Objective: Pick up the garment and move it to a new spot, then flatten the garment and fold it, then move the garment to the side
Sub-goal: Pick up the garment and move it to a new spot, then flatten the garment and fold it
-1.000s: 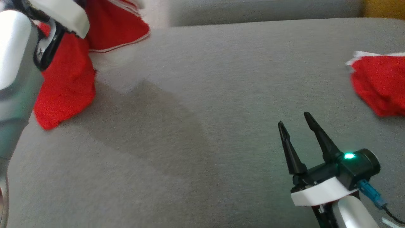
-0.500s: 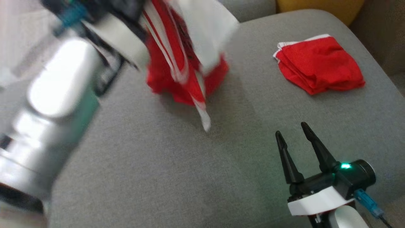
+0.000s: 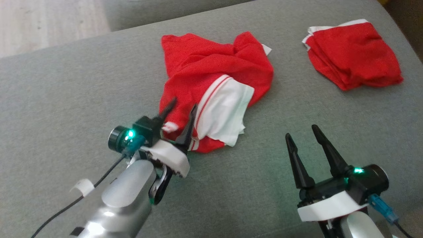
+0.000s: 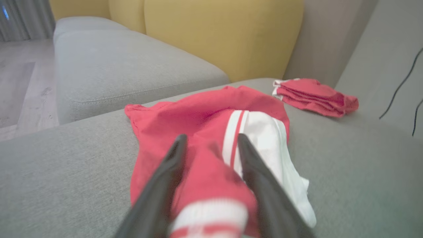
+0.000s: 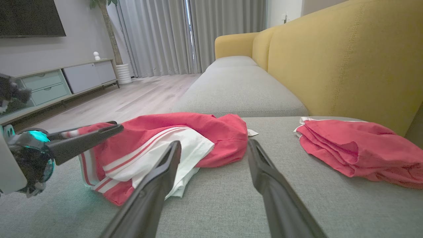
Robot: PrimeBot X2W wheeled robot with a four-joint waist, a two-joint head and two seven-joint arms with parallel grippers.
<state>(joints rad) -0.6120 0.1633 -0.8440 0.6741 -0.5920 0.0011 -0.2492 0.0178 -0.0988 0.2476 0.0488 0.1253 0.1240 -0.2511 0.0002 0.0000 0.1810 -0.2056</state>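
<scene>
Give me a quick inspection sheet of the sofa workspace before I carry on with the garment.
Surface: grey sofa cushion, flat fabric seat.
Job's things: red and white garment lies crumpled mid-cushion, not yet flattened.
Clutter: folded red garment at the cushion's far right, apart from the crumpled one.
Grippers: left gripper open, fingers either side of the garment's striped near edge; right gripper open, empty, apart from both garments.
Cables: black cable trails from the left wrist; blue plug at the right wrist.
Surroundings: yellow sofa back, wood floor, grey curtains.
</scene>
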